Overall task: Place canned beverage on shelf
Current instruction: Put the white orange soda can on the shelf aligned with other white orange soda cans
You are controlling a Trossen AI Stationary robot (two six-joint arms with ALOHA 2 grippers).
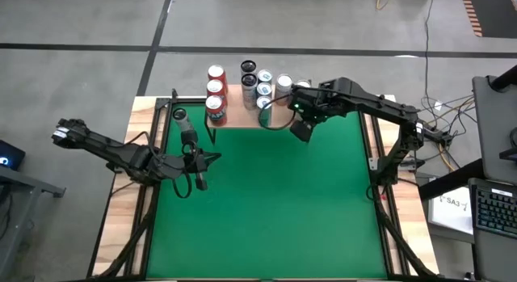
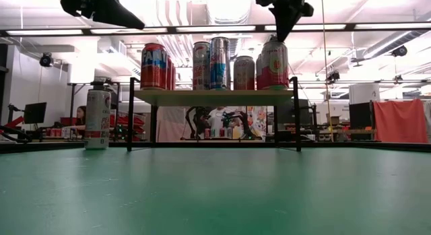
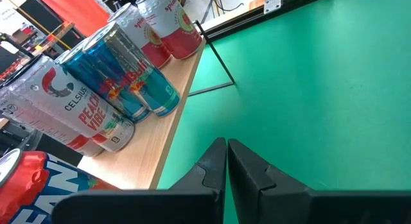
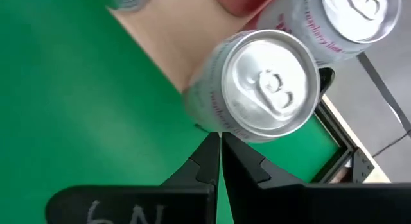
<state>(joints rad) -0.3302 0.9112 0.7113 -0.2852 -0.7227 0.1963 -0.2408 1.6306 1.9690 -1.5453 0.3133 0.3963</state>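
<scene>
The shelf (image 1: 238, 117) stands at the table's far middle, and several cans stand upright on its wood top (image 2: 215, 95). One white-and-pink can (image 4: 266, 83) stands at the shelf's right front corner (image 2: 273, 63). My right gripper (image 2: 283, 34) is shut and points steeply down just above that can's top, with nothing between its fingers (image 4: 215, 139). Another can (image 1: 179, 115) stands on its base on the green table left of the shelf (image 2: 97, 118). My left gripper (image 3: 226, 144) is shut and holds nothing, in the air left of the shelf's front (image 1: 213, 157). My right gripper's shut fingertips (image 4: 209, 147) stand by the near rim of the white-and-pink can's silver top (image 4: 225, 131), coming from above and slanting down. I cannot tell whether they touch it. The can stands upright on the shelf.
The shelf's thin black legs (image 2: 130, 114) stand on the green table. Wide green surface (image 1: 275, 209) lies in front of the shelf. Black frame rails (image 1: 376, 153) run along the table's sides. Beyond the table is a workshop room.
</scene>
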